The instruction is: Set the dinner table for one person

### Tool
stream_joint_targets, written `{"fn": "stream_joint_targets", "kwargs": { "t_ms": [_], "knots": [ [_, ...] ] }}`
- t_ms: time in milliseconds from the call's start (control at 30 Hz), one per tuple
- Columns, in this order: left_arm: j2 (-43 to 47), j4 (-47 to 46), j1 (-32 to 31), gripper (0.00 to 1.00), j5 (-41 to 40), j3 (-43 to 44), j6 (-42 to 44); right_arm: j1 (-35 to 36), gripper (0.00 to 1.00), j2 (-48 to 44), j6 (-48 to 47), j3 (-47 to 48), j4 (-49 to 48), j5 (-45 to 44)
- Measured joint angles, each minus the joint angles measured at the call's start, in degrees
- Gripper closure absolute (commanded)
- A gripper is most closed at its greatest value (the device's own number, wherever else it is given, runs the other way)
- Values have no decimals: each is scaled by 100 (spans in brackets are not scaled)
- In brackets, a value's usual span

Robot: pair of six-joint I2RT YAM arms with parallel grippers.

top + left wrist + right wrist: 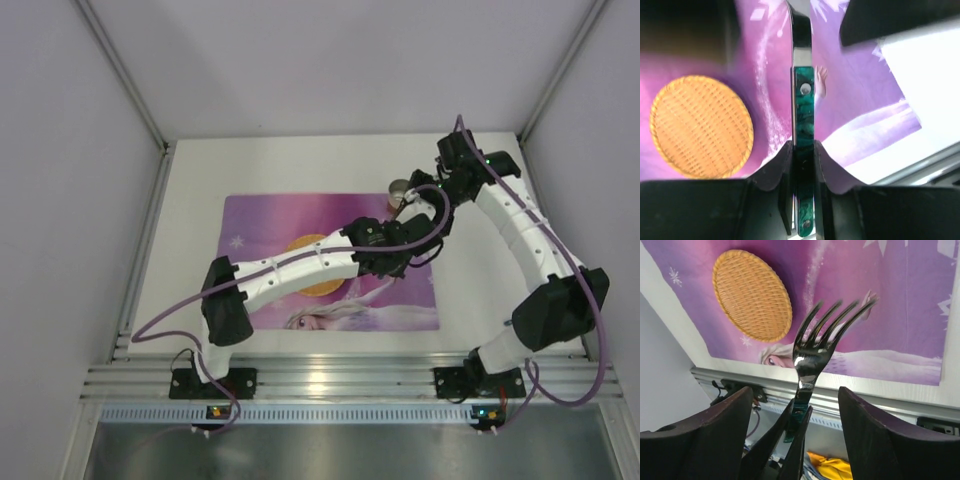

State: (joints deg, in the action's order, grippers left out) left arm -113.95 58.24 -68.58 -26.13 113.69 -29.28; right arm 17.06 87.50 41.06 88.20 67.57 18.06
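A fork (821,342) with a green handle (803,115) hangs in the air above the purple placemat (270,220), which lies on the white dinner table (190,250). My left gripper (803,150) is shut on that handle, and the fork shows edge-on in the left wrist view. My right gripper (795,392) stands open around the same spot, its fingers (720,422) wide on either side of the left gripper's pinched tips. From above, both grippers meet over the placemat's right end, the left gripper (418,250) just below the right gripper (426,215).
A round woven orange coaster (751,294) lies on the placemat, half hidden under my left arm (300,268) in the top view. A small metal cup (400,188) stands at the placemat's far right corner. Aluminium rails (330,380) line the near edge.
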Motion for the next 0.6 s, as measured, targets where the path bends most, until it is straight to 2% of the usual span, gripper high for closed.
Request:
{"fn": "stream_joint_targets", "kwargs": {
  "t_ms": [133, 300, 367, 500, 600],
  "knots": [
    [643, -142, -4, 100, -44, -1016, -72, -555, 29, 61, -199, 317, 4, 120],
    [1740, -153, 374, 100, -17, -2828, -293, -1895, 32, -267, -542, 164, 42, -219],
    [2267, -109, 885, 100, 96, -3539, -348, -2153, 32, -562, -570, -201, 33, -415],
    [3388, -393, 2518, 100, 424, -4741, -221, -2105, 32, -1318, -570, -1381, -11, -420],
    [4050, -623, 3591, 100, 667, -5375, 116, -2098, 32, -1550, -605, -2000, -24, -509]
  ]
}}
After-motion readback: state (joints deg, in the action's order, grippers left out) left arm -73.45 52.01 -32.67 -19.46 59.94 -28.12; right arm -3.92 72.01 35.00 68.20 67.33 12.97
